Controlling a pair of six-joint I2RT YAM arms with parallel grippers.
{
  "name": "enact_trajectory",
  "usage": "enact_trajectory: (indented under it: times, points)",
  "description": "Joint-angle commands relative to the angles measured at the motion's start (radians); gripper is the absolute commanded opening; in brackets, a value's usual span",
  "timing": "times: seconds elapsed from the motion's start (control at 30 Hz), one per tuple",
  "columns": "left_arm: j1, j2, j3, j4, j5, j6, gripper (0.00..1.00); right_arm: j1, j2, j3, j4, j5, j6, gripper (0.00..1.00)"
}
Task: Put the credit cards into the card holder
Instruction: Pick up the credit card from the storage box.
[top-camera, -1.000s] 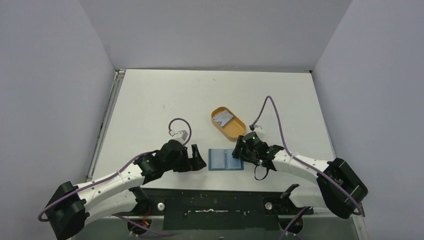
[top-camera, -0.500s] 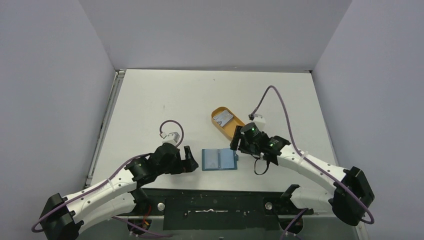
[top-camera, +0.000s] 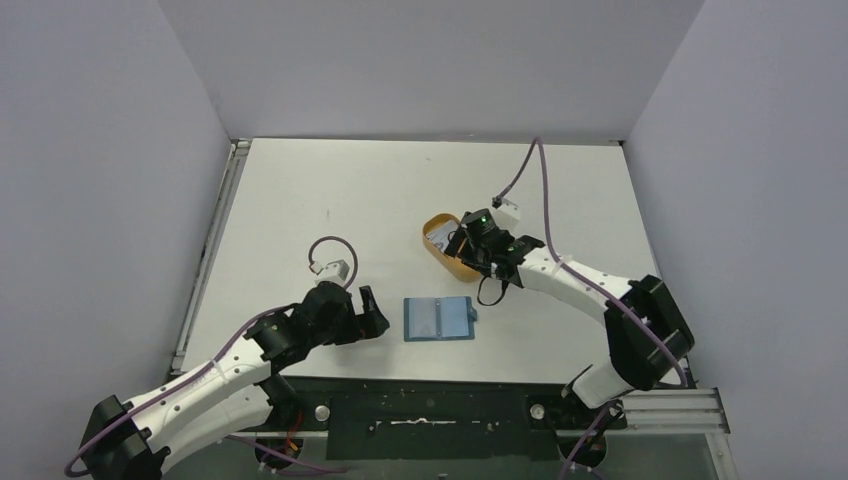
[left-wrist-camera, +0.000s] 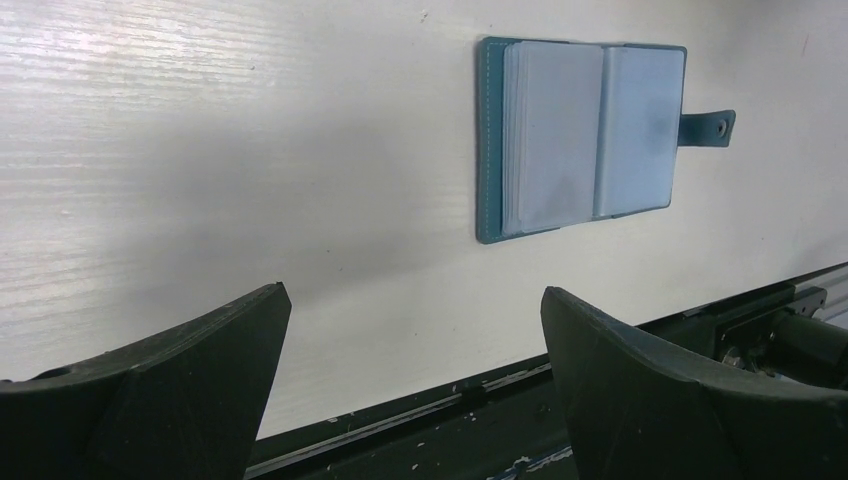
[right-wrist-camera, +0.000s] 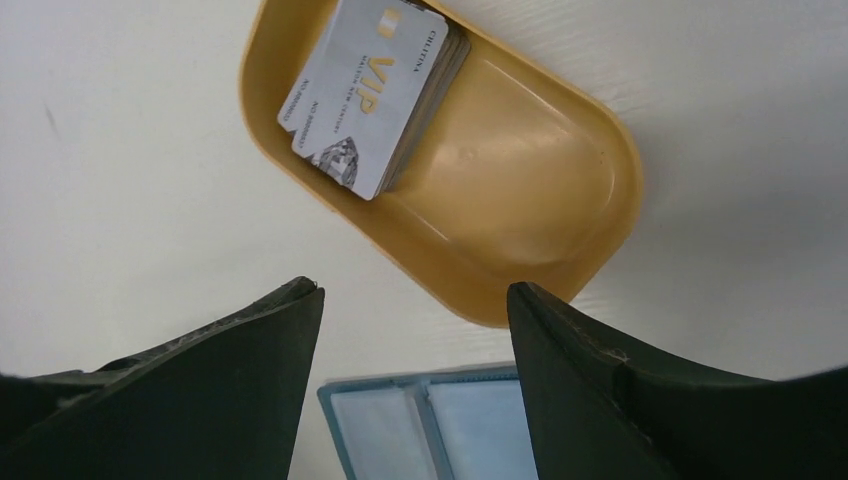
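While the left fingers (left-wrist-camera: 200, 370) gape idle, the open, empty right fingers (right-wrist-camera: 240, 375) face the cards (right-wrist-camera: 372, 95), slanting in the tray (right-wrist-camera: 520, 220) ahead.

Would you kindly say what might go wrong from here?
The credit cards sit stacked against one end of the orange tray, so the right jaws may lift several or nudge the tray. The card holder lies open and unheld, the left jaws apart from it; it may slide when a card is pushed in.

The top credit card (right-wrist-camera: 372, 90) in the orange-tan tray (right-wrist-camera: 540, 190) reads "VIP"; its smaller print is illegible.
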Motion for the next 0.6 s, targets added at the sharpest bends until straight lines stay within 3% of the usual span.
enact_trajectory:
  times: [0.0, 0.23, 0.57]
  points:
    - [0.011, -0.001, 0.045, 0.012, 0.014, 0.007, 0.97, -0.014, 0.087, 0.096, 0.085, 0.083, 0.081, 0.69]
    - [0.024, 0.000, 0.034, 0.018, 0.026, 0.014, 0.97, -0.045, 0.194, 0.133, 0.132, 0.137, 0.133, 0.69]
    - [0.044, 0.032, 0.018, 0.049, 0.051, 0.014, 0.96, -0.061, 0.333, 0.214, 0.133, 0.082, 0.150, 0.65]
